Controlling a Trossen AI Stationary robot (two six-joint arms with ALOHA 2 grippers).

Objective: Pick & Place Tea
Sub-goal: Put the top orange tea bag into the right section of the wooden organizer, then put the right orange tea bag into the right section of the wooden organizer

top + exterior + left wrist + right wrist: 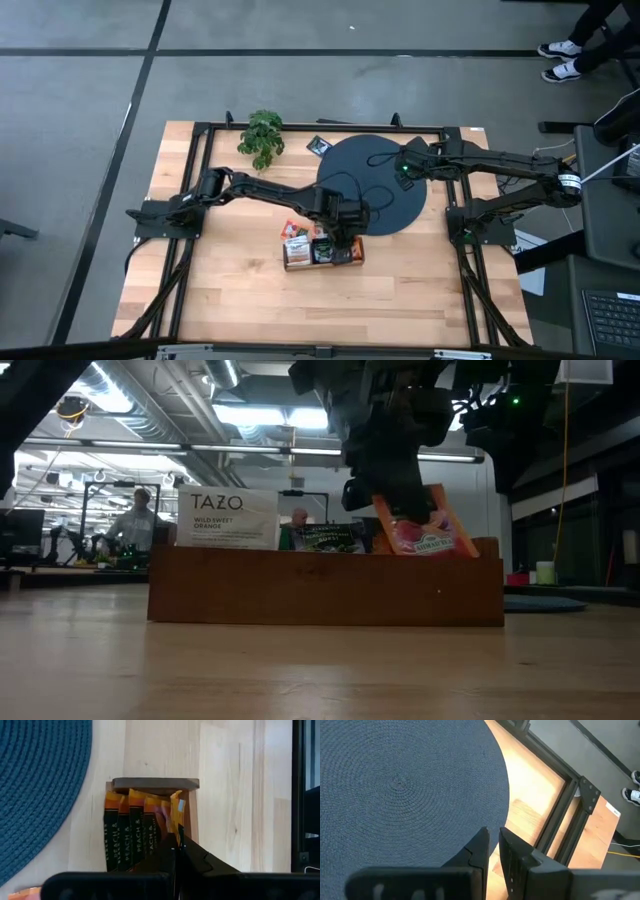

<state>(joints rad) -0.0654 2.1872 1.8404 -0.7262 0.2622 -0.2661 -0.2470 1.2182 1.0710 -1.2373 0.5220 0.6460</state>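
A low wooden box [322, 251] stands near the table's middle with tea packets upright in it: white ones [227, 518], dark teal ones [325, 537] and orange ones [131, 827]. My left gripper [178, 842] hangs over the box's right end, shut on an orange-red packet [425, 530]. One orange packet [290, 228] lies flat on the table by the box's far side. A dark packet [318, 145] lies near the far edge. My right gripper [493, 837] hovers over the black disc [372, 180], narrowly open and holding nothing. My left gripper pinches the orange-red packet by its upper edge [177, 815] between both fingers, coming from above and pointing down. The packet hangs tilted below the fingers. Its lower part is behind the box's front wall [325, 590], inside the right compartment.
A small green plant [262, 137] stands at the far left of the table. A black metal frame [455, 200] runs along the table's sides. Bare wood lies between the box and the near edge. People and desks show in the room beyond.
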